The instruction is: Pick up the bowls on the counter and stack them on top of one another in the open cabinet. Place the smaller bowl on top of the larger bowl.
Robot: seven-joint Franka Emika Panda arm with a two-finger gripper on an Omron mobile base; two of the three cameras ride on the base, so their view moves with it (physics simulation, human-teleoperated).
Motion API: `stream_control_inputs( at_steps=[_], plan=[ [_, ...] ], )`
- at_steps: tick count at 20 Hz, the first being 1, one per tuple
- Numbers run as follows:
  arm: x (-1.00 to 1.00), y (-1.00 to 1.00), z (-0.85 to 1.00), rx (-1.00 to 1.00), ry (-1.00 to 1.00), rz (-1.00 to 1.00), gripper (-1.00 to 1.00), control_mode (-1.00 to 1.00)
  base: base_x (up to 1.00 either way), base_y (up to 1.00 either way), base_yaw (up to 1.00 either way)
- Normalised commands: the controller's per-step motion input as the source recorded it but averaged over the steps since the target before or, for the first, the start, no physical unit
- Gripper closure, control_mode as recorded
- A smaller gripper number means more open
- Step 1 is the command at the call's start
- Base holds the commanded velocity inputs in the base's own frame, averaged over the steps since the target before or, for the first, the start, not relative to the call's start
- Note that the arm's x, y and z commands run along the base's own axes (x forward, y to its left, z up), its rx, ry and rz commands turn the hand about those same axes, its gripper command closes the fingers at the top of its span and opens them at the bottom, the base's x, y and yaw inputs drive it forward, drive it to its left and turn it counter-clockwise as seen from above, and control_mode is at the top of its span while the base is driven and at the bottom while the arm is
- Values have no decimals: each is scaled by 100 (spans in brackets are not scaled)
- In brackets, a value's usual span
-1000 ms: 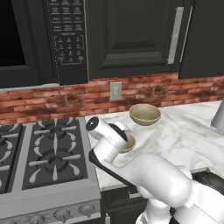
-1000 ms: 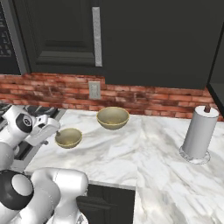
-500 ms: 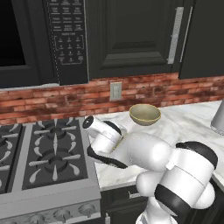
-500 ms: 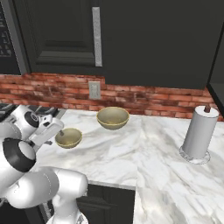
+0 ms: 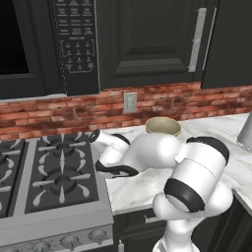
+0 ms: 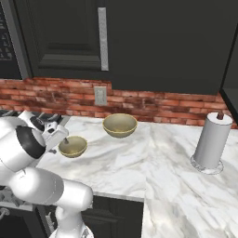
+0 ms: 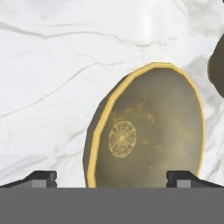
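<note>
The smaller bowl (image 6: 73,146), olive-yellow with a golden rim, sits on the white marble counter (image 6: 139,162) near the hob. In the hand view this bowl (image 7: 148,127) lies just beyond my two fingertips (image 7: 41,178), which stand far apart on either side of its left rim. My gripper (image 6: 63,137) hovers at the bowl's left rim, open and holding nothing. The larger bowl (image 6: 120,125) stands behind and to the right, near the brick wall; the left base view shows it (image 5: 162,126) above my arm. The plain flat black cabinet door (image 5: 229,42) is at the upper right; the cabinet's interior is out of view.
A grey gas hob (image 5: 49,172) lies left of the counter, with a black microwave (image 5: 74,39) above it. A paper towel roll (image 6: 211,142) stands on the counter at the right. Panelled black cabinets with silver handles (image 6: 103,37) hang over the bowls.
My arm has swung so its elbow now bulks up in front and hides the smaller bowl in the left base view. The hand stays by that bowl, jaws still wide. Both bowls are unmoved.
</note>
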Motion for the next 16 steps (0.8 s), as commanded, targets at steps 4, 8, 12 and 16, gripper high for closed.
stream_control_inputs(
  at_steps=[4, 8, 12, 16],
  plan=[
    [0, 0, -17, 0, 0, 0, -100, -100, 0, 0, 0],
    [1, 0, -10, 0, 0, 0, -100, -100, 0, 0, 0],
    [6, 0, -8, 0, 0, 0, -100, -100, 0, 0, 0],
    [12, 0, -10, 0, 0, 0, 100, -100, 0, 0, 0]
  ],
)
